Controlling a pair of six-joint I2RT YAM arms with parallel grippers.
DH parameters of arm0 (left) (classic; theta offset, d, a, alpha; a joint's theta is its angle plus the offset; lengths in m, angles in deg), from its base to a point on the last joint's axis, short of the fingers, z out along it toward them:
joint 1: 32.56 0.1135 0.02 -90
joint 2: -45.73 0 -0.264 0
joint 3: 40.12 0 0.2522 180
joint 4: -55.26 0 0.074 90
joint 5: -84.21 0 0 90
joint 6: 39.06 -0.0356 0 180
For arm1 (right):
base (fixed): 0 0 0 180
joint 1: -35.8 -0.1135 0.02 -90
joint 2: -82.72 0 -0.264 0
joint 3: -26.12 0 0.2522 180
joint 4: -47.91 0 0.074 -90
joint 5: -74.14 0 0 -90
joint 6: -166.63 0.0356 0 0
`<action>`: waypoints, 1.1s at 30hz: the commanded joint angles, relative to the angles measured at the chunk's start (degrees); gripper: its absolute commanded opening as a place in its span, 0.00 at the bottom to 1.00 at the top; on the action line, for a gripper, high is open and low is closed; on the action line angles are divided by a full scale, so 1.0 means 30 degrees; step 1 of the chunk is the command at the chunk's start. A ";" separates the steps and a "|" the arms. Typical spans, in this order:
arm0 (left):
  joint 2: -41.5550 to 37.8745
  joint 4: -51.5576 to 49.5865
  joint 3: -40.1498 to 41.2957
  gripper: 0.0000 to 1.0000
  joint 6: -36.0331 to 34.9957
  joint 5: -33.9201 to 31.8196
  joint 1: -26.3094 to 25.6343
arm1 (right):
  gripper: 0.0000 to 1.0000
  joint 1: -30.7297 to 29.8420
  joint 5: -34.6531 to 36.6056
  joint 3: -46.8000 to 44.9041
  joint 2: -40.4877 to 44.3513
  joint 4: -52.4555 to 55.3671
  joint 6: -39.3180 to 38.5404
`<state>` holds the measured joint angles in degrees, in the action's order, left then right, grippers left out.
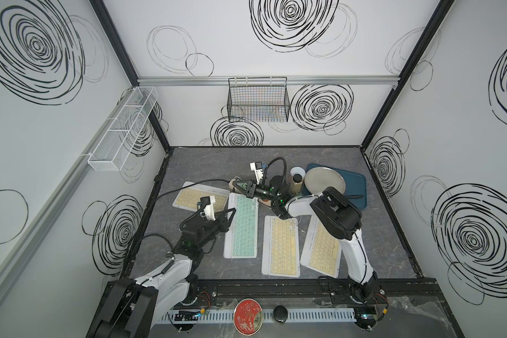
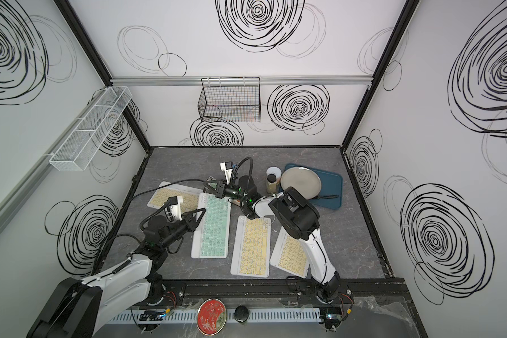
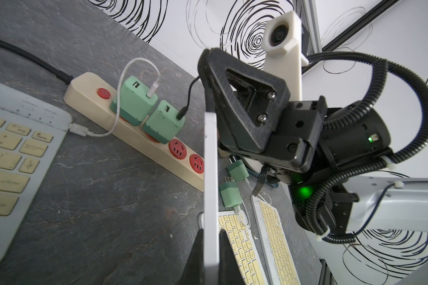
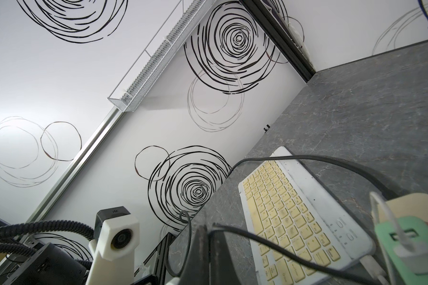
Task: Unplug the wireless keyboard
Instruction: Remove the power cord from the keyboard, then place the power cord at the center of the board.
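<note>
The teal-keyed wireless keyboard is held up above the tabletop, its far short end just beside the power strip. The left hand is clamped narrow on this keyboard's long edge, away from the strip. The right hand is closed tight at the keyboard end nearest the strip, where a black cable arrives from 1 of the strip's 2 green chargers. Whether it pinches the cable cannot be told. A white cable links the other charger to a yellow-keyed keyboard.
</note>
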<state>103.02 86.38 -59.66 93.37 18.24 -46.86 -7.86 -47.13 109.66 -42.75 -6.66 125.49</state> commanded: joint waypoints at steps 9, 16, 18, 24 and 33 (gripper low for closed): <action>-0.0757 -0.2649 0.0112 0.00 0.1043 0.1280 -0.0586 | 0.00 0.0809 0.1734 0.1178 -0.0320 -0.0594 0.0350; -0.2311 -0.6428 -0.0199 0.00 0.0034 -0.0925 -0.0453 | 0.00 0.0647 0.1358 0.1449 -0.0562 -0.0854 0.0351; -0.2130 -0.6542 -0.0406 0.00 -0.0390 -0.0904 -0.0236 | 0.00 0.0384 0.1254 0.1409 -0.0346 -0.0293 -0.0118; -0.0933 -0.6376 -0.0508 0.00 -0.1016 -0.1385 0.0172 | 0.07 -0.0152 0.1381 0.0591 0.0378 0.0483 -0.1099; 0.1249 -0.5324 -0.0782 0.00 -0.1294 -0.1283 -0.0108 | 0.33 -0.0421 0.1480 -0.0182 0.0650 0.1063 -0.1130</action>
<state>105.15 70.49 -61.65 95.12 17.50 -46.82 -8.78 -42.78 110.12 -43.32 -3.78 122.80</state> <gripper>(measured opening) 0.103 0.317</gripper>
